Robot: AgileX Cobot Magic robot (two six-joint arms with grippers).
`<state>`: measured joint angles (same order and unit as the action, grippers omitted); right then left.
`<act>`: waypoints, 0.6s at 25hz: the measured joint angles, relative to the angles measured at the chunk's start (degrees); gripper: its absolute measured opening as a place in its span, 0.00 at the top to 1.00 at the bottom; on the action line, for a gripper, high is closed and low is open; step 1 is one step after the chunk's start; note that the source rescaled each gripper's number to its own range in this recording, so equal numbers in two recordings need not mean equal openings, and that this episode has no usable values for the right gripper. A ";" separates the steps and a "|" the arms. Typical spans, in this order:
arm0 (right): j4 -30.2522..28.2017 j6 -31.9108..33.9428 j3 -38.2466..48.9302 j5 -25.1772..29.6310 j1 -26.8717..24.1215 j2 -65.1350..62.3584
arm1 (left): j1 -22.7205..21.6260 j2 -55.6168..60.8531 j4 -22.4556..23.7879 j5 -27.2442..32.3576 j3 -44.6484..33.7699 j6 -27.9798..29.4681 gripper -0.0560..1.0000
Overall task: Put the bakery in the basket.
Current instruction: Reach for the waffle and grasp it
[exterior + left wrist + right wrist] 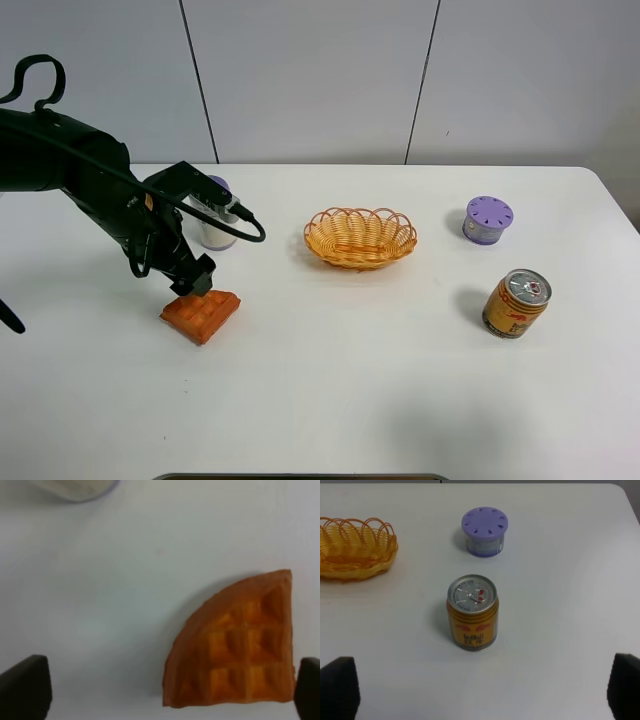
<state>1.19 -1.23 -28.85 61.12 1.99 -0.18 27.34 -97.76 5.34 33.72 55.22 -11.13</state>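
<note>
Orange-brown waffle-wedge bakery (pixel 202 314) flat on table, well apart from empty golden wicker basket (pixel 360 238).

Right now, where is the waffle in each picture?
Exterior high: waffle on the left of the table, just below the left gripper.
Left wrist: waffle close up, large.
Right wrist: not in it.
Shared landmark: white container beside it, in exterior high and left wrist.

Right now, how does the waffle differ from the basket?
The waffle is a flat, solid quarter wedge with square dents; the basket is a hollow woven oval with a looped rim. The waffle is smaller than the basket. The waffle is darker orange-brown, the basket golden. Both rest on the table.
</note>
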 joint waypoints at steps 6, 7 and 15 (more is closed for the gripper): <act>0.00 0.00 0.00 0.00 0.00 0.00 | 0.00 -1.92 -2.08 0.00 0.00 0.00 0.00; 0.00 0.00 0.00 0.00 0.00 0.00 | 0.00 -2.32 -2.13 0.00 0.00 0.06 0.00; 0.00 0.00 0.00 0.00 0.00 0.00 | 2.32 -5.48 -2.67 -2.30 0.00 0.07 0.00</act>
<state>1.19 -1.23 -28.85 61.12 1.99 -0.18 29.66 -103.24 2.67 31.42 55.22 -11.07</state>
